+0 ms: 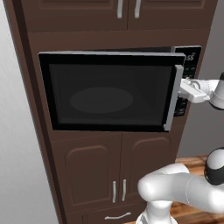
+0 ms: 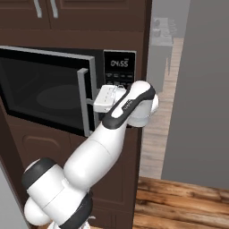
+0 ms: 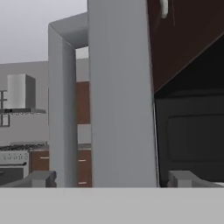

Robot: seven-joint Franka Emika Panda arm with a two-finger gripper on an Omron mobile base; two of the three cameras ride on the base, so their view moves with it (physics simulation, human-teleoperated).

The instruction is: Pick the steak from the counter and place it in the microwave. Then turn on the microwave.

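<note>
The microwave (image 1: pixel 109 92) is built into a tall dark brown cabinet, and its dark glass door (image 2: pixel 40 96) stands slightly ajar. Its keypad and lit display (image 2: pixel 120 64) sit on the right side. My gripper (image 1: pixel 179 87) is at the door's right edge, level with the vertical grey handle (image 2: pixel 82 102). In the hand view the gripper (image 3: pixel 113 178) is open, with the grey handle (image 3: pixel 61 109) and the door's edge (image 3: pixel 122 87) between its fingertips (image 3: pixel 186 178). A faint round turntable (image 1: pixel 101 99) shows through the glass. The steak and the counter are out of view.
Brown cabinet doors (image 1: pixel 116 8) sit above the microwave and more doors (image 1: pixel 94 170) below it. A grey wall (image 1: pixel 17 166) lies to the left. To the right are a wooden floor (image 2: pixel 179 201) and a tall grey panel (image 2: pixel 201 89).
</note>
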